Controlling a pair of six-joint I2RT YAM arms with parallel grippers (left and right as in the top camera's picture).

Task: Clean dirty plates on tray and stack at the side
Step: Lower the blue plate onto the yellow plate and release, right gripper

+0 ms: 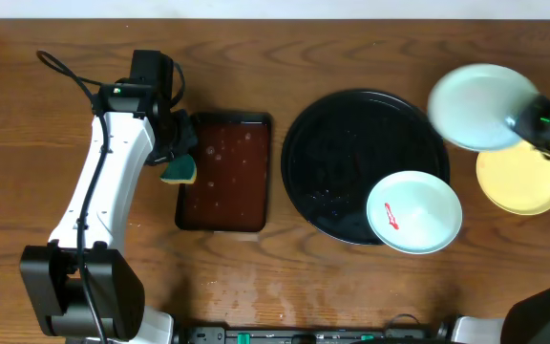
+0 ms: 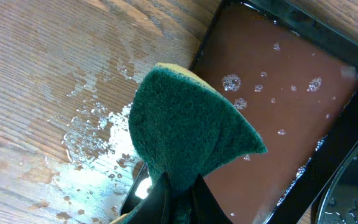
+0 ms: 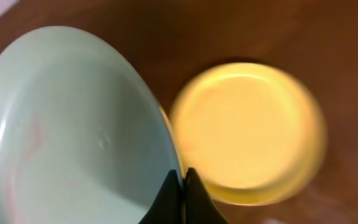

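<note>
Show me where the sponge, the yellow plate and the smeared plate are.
sponge (image 2: 185, 124), left wrist view, green scouring face.
yellow plate (image 1: 521, 183), overhead view, its centre.
smeared plate (image 1: 420, 208), overhead view, middle of its bowl.

Most of the black tray (image 1: 342, 153) lay open from the left; a smeared plate (image 1: 414, 212) blocked its near-right rim, and a raised mint plate (image 1: 475, 100) overhung the far edge of the yellow plate (image 1: 523, 183).
</note>
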